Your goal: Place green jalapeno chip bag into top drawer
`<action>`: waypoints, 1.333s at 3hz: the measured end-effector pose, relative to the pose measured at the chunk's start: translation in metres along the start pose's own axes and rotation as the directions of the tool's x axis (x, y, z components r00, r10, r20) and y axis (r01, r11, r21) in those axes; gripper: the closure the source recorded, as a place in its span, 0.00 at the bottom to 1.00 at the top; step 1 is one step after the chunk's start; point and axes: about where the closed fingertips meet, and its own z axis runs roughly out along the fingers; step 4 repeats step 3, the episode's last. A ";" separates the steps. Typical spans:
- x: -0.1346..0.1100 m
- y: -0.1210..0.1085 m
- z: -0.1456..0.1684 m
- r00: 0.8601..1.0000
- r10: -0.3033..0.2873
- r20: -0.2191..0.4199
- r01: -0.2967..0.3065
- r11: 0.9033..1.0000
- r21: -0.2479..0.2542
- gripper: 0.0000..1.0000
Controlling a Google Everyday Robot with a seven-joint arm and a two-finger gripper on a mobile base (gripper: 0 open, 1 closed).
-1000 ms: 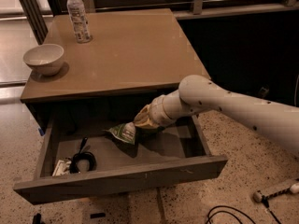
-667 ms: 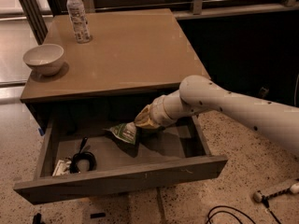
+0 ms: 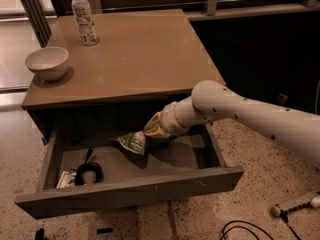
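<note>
The top drawer (image 3: 130, 193) is pulled open under the brown table (image 3: 135, 54). The green jalapeno chip bag (image 3: 131, 142), crinkled with a white patch, hangs tilted inside the drawer near its middle, just above the drawer floor, and casts a shadow below it. My gripper (image 3: 150, 131) reaches in from the right, below the table's edge, and is opening at the bag's right end. My white arm (image 3: 250, 114) stretches away to the right.
A black looped object (image 3: 88, 173) and a small white item (image 3: 65, 179) lie in the drawer's left part. A white bowl (image 3: 47, 62) and a clear bottle (image 3: 83, 16) stand on the table's left side. Cables (image 3: 245, 229) lie on the floor at right.
</note>
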 end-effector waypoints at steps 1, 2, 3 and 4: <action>0.000 0.000 0.000 1.000 0.000 0.000 0.000 1.000 0.000 0.12; 0.000 0.000 0.000 1.000 0.000 0.000 0.000 1.000 0.000 0.00; 0.000 0.000 0.000 1.000 0.000 0.000 0.000 1.000 0.000 0.00; 0.000 0.000 0.000 1.000 0.000 0.000 0.000 1.000 0.000 0.00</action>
